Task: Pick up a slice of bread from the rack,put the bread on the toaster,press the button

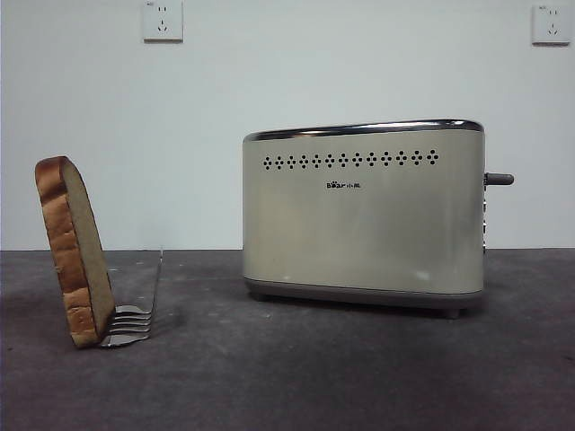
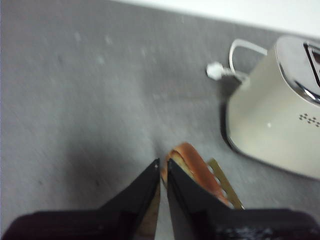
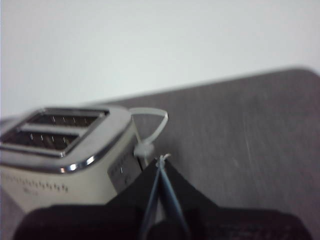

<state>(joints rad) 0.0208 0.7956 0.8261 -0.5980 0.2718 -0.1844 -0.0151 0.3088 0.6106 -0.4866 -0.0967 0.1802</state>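
- Bread slice (image 1: pixel 74 251) stands on its edge at the near end of the rack (image 1: pixel 135 310), leaning away from the toaster (image 1: pixel 364 211); its brown crust faces the front camera and its tan face is turned toward the toaster.
- Rack: a small shiny metal piece with thin prongs, resting on the dark grey tabletop (image 1: pixel 296 377), well apart from the toaster.
- Toaster: cream-beige body with a chrome top rim, a row of small dark holes and a small logo on its long side. In the right wrist view both top slots show with no bread in them.
- Lever knob (image 1: pixel 499 179): dark grey, sticking out sideways from the toaster's narrow end, on the side away from the rack.
- Power cord (image 2: pixel 235 62): white, lying on the tabletop behind the toaster.
- Left hand (image 2: pixel 163 167): not yet over the bread slice, jaws nearly together with only a narrow gap, gripping nothing; the slice's crust shows just beside the jaw tips.
- Right hand (image 3: pixel 161 161): higher than the toaster and short of it, jaws pressed together, empty.
- Two wall sockets (image 1: pixel 163 20) sit on the white wall behind.
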